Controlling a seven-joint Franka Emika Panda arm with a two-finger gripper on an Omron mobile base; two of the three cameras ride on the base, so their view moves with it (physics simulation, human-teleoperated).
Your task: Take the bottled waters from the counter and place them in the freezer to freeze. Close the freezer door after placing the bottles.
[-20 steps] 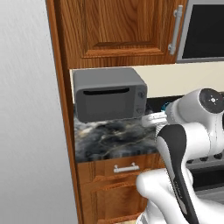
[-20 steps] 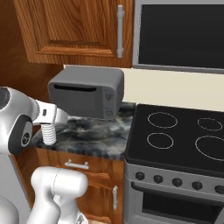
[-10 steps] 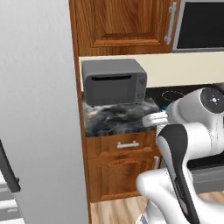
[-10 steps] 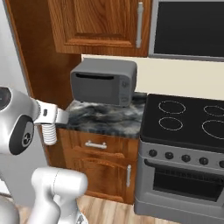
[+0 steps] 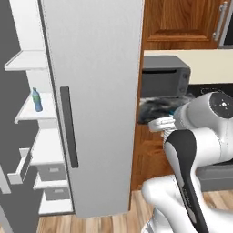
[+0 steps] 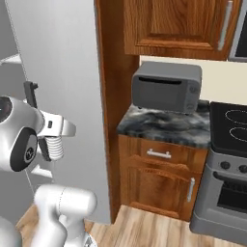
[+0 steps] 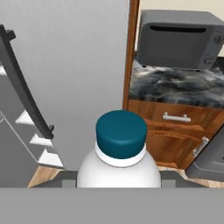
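Note:
In the hand view my gripper (image 7: 119,180) is shut on a bottled water (image 7: 120,151) with a whitish body and a teal cap, standing upright between the fingers. A second bottled water (image 5: 37,100), blue-tinted, stands on a white shelf inside the open freezer (image 5: 32,61) at the left. The freezer door (image 5: 6,179) is swung open, and its white inner lining shows at the far lower left edge. The dark marble counter (image 6: 164,128) (image 5: 154,109) (image 7: 175,85) lies off to the right, apart from the held bottle.
A plain grey fridge door (image 5: 95,104) with a dark bar handle (image 5: 69,127) stands between the freezer shelves and the wooden cabinet side (image 6: 113,96). A grey microwave (image 6: 166,87) sits on the counter and a black stovetop (image 6: 231,125) lies right of it. Wooden floor runs below.
The whole picture has shifted as the base drove left, from the counter and microwave to the fridge and open freezer. The bottle stays in the gripper.

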